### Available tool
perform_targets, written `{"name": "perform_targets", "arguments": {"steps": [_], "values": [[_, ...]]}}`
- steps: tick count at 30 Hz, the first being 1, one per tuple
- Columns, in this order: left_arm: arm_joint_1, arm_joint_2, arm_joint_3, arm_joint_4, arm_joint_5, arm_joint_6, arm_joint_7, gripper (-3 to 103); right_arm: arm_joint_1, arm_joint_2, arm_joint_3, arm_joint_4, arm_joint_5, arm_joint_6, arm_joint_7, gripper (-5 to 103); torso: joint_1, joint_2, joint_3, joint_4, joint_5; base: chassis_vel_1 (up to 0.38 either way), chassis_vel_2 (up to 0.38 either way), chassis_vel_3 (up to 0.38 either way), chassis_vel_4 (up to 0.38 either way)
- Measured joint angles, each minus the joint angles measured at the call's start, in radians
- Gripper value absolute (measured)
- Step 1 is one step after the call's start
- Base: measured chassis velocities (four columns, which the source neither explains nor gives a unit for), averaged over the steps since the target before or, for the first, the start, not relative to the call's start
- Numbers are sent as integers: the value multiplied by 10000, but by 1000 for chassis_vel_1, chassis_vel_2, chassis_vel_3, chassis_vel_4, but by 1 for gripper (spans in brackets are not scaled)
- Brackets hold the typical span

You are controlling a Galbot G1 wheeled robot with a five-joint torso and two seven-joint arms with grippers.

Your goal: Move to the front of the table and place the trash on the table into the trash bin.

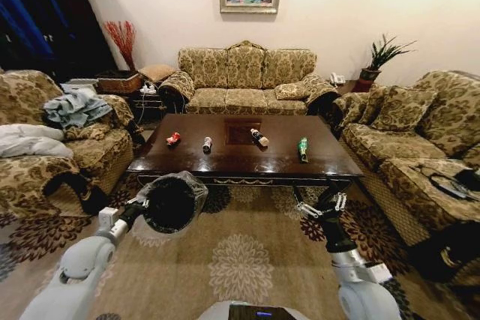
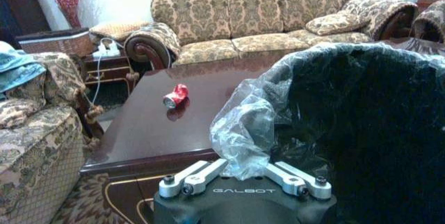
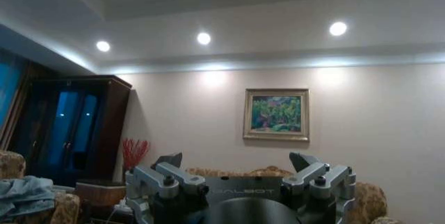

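"GALBOT" readable on both wrist mounts. Left gripper (image 2: pixel 243 174) clamped on the trash bin (image 1: pixel 171 201), held just before the table (image 1: pixel 247 162) near edge, at 7 o'clock from its inlay. Right gripper (image 1: pixel 324 207) spread open, empty, at 5 o'clock, pointed upward. 4 trash pieces in a row: red can (image 1: pixel 173 139), silver-black can (image 1: pixel 207 144), dark bottle (image 1: pixel 259 138), green bottle (image 1: pixel 303 148). Framed painting (image 3: pixel 276 114) in right wrist view.
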Motion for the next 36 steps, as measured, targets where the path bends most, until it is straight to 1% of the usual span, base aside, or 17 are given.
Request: {"name": "perform_targets", "arguments": {"steps": [1, 4, 9, 10, 13, 16, 21, 24, 28, 30, 32, 33, 34, 36], "values": [[0, 0, 0, 0, 0, 0, 0, 0, 0, 0, 0, 0, 0, 0, 0, 100, 0, 0, 0, 0, 0, 0, 0, 0, 0], [3, -12, -10, -1, 10, -5, 52, 0, 8, -1, -2, 0, 1, -4, -15, 100, 95, 212, 119, 0, 0, 0, 0, 0, 0], [3, -26, -10, -2, 8, -22, 13, 0, -6, 6, -3, 0, 1, -4, -33, 100, 187, 411, 223, 0, 0, 0, 0, 0, 0], [3, -29, -9, -2, -6, -31, -59, 0, -10, 4, 3, 2, 4, -4, -43, 100, 235, 514, 279, 0, 0, 0, 0, 0, 0], [2, -29, -7, -5, -25, -37, -107, 0, -11, 0, 10, 6, 6, -2, -47, 100, 288, 630, 341, 0, 0, 0, 0, 0, 0], [-27, -35, 44, 25, -51, -197, -424, 0, -13, 3, 10, 16, 8, -2, -52, 100, 399, 875, 473, 0, 0, 0, 0, 0, 0], [-69, -66, 84, 96, -69, -289, -614, 0, -14, -4, 18, 18, 9, -2, -55, 100, 445, 981, 536, 0, 1, 0, 0, 0, 0], [-196, -300, 120, 162, -245, -340, -976, 0, -12, -28, 38, 11, 23, 1, -51, 100, 456, 1007, 554, -1, -1, 0, 0, 0, 0], [-225, -484, 170, 145, -238, -374, -1200, 0, -14, -58, 41, -4, 60, -17, -46, 100, 454, 1001, 551, 1, -1, 0, 0, 0, 0], [-228, -509, 185, 115, -159, -374, -1199, 0, -14, -58, 41, -3, 68, -37, -43, 100, 450, 993, 547, 1, -1, 0, 0, 0, 0], [-231, -496, 166, 109, -3, -428, -988, 0, -8, -51, 26, 16, 67, -63, -43, 100, 444, 980, 539, 0, 2, 0, 0, 0, 0], [-218, -446, 120, 125, 71, -483, -758, 0, -4, -40, 10, 19, 58, -74, -45, 100, 439, 971, 534, 0, 0, 0, 0, 0, 0], [-218, -446, 120, 125, 71, -483, -758, 0, -4, -40, 10, 19, 58, -74, -45, 100, 439, 971, 534, 0, 0, 0, 0, 0, 0], [-184, -263, -1, 241, 118, -594, -535, 0, 6, -12, -40, 2, 21, -77, -61, 100, 432, 952, 525, 0, 1, 0, 0, 0, 0]]}}
